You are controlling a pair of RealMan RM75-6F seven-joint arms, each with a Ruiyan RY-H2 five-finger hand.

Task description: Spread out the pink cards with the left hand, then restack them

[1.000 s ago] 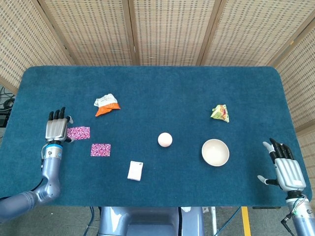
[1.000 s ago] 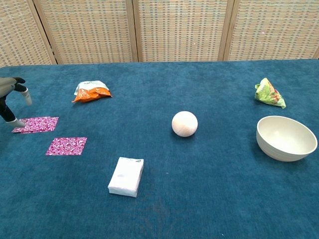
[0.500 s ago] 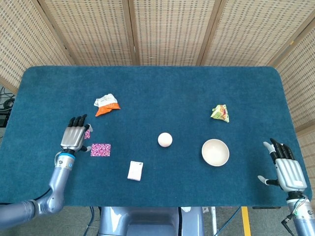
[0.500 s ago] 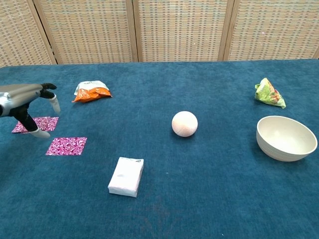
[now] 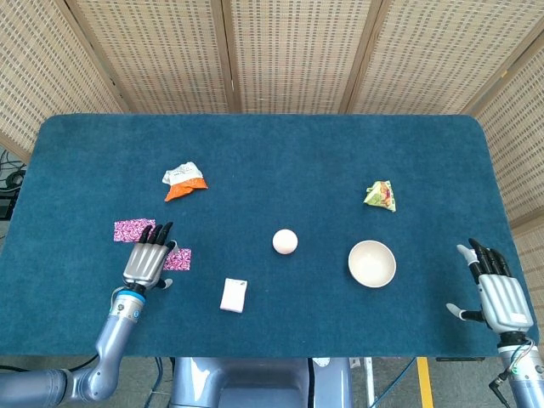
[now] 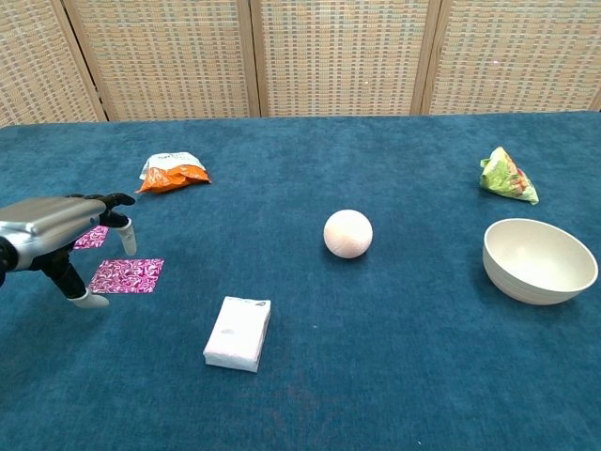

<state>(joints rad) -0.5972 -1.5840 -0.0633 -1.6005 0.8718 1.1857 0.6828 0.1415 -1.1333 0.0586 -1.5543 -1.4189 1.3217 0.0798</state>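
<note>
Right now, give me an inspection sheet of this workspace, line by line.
Surface: blue carpeted table, flat and bare between items.
Job's things: two pink cards, lying apart; far card and near card both partly under the left fingers in the head view.
Clutter: orange snack bag, green snack bag, ball, cream bowl, white tissue pack.
Robot hands: left robot hand open, above the near card, contact unclear; right robot hand open at the table's right edge.
Cables: dark cables beyond the table's left edge.
Surroundings: woven screen panels behind the table.
</note>
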